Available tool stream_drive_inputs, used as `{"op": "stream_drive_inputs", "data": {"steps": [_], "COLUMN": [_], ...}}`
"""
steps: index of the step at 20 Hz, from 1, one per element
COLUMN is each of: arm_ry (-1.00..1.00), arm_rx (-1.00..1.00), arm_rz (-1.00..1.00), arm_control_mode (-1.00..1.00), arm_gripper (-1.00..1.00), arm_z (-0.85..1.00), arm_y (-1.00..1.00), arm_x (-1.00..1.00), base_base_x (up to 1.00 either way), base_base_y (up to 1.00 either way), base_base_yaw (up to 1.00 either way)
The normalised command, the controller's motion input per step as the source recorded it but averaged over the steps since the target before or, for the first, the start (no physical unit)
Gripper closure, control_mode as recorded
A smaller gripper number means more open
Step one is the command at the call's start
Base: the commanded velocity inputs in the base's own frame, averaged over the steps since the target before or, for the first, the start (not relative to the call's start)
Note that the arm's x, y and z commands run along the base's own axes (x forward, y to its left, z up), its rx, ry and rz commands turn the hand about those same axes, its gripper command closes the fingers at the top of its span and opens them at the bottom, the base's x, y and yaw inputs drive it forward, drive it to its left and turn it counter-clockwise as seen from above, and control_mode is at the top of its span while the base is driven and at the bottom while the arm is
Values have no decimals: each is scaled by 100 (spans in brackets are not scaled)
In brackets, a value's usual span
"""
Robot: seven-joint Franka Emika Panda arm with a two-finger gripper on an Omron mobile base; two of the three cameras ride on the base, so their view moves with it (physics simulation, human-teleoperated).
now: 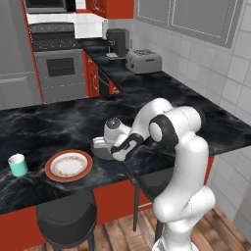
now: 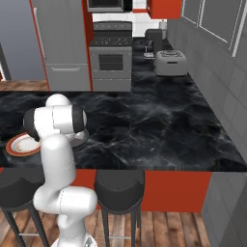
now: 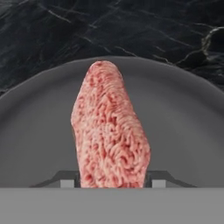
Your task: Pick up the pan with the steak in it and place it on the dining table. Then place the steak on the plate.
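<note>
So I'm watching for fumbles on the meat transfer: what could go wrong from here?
1. The claw flanks only the near end of the pinkish-red marbled steak; its far end could droop or slip free when lifted.
2. The steak lies in the shallow dark grey frying pan; a lift might drag the pan.
3. The orange-rimmed cream plate sits beside a small teal cup, which a wide swing could hit.
</note>
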Motion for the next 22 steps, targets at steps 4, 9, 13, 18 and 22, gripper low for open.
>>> {"op": "stream_drive_inputs", "data": {"steps": [4,9,13,18,22], "arm_ry": [0,0,0,0,0], "arm_rx": [0,0,0,0,0], "arm_rz": [-1,-1,4,11,13], "arm_control_mode": [-100,-100,-100,-100,-100], "arm_gripper": [100,100,100,100,100], "arm_z": [16,44,66,60,58], "arm_y": [4,5,16,16,13], "arm_x": [0,-2,-24,-56,-67], "base_base_x": [0,0,0,0,0], "base_base_y": [0,0,0,0,0], "base_base_yaw": [0,0,0,0,0]}}
